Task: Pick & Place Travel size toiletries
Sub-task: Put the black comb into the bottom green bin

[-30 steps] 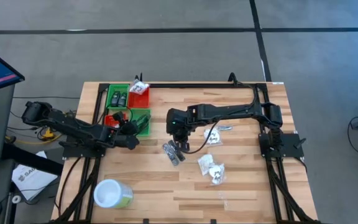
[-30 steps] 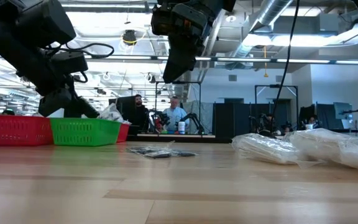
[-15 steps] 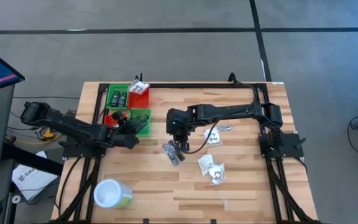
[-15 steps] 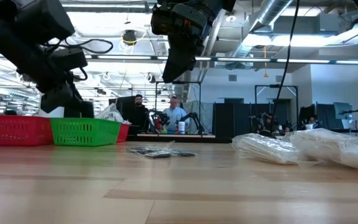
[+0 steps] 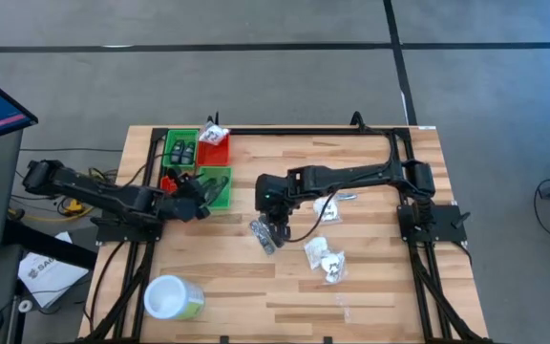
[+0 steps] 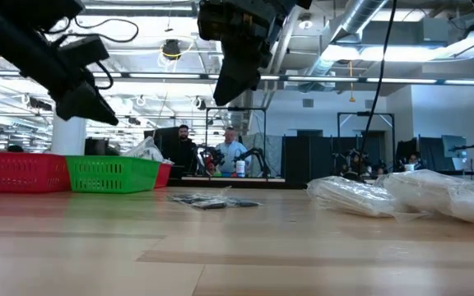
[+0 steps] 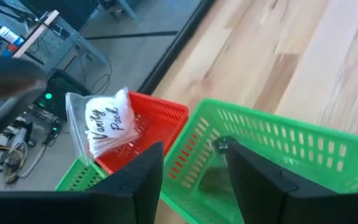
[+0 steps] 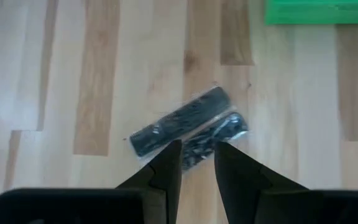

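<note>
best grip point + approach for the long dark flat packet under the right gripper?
Probably straight down, pinching the long dark flat clear-wrapped packet across its narrow width at mid-length. It lies flat and diagonal on the wooden table, touching a second dark packet; the open right gripper likely needs wrist rotation.

I log: light striped-wood counter (image 5: 370, 287); green bins (image 5: 220, 187) and red bins (image 5: 214, 148) far left; white packet (image 7: 107, 121) with dark print; dark tubes (image 8: 182, 126) mid-counter; white crinkly packets (image 5: 325, 258) right; white-lidded green tub (image 5: 172, 297) near left; both claws black.
</note>
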You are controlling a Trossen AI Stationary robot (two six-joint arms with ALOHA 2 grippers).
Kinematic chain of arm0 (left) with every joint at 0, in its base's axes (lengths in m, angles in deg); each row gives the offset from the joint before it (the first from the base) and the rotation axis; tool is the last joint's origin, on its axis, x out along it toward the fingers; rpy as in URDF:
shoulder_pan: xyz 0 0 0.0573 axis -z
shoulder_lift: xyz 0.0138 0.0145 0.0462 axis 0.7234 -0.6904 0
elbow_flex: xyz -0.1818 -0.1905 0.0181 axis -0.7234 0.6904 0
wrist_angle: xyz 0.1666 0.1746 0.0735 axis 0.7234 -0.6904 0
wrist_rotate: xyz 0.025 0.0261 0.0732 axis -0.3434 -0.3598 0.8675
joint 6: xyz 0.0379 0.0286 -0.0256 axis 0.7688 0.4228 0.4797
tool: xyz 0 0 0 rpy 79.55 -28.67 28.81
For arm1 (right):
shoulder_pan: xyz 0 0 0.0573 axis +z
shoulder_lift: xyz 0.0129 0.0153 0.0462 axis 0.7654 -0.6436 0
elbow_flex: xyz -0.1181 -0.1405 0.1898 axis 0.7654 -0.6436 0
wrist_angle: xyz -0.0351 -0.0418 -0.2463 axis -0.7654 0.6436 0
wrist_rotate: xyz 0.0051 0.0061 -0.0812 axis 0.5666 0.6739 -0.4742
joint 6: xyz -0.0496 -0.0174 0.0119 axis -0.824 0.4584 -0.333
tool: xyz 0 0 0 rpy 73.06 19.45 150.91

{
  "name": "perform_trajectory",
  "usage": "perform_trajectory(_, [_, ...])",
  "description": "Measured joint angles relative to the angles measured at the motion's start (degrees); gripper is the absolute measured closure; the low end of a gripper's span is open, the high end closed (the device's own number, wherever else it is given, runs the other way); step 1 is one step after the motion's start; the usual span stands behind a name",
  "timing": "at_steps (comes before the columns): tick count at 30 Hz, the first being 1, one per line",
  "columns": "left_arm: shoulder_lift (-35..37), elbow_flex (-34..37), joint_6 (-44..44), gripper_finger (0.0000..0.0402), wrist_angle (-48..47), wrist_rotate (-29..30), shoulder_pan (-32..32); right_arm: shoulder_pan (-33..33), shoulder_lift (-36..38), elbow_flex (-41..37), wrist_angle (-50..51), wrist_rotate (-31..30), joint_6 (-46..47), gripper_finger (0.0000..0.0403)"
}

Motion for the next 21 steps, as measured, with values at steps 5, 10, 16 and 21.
perform_trajectory(5, [3.9,0.0,-0.3,0.0231,0.2,-0.5,0.0,1.7,0.0,0.0,0.0,0.1,0.9,0.0316])
perform_trajectory(10, [5.3,0.0,-5.1,0.0232,1.4,-8.8,0.0,3.3,-1.9,0.1,-0.9,0.0,1.1,0.0316])
perform_trajectory(16, [2.7,0.2,-7.5,0.0238,8.9,-20.8,1.5,4.8,-7.7,0.0,0.2,0.1,3.6,0.0316])
perform_trajectory(21, [-2.2,0.2,-6.6,0.0242,15.5,-22.2,4.2,4.9,-10.8,0.1,1.4,0.1,5.8,0.0316])
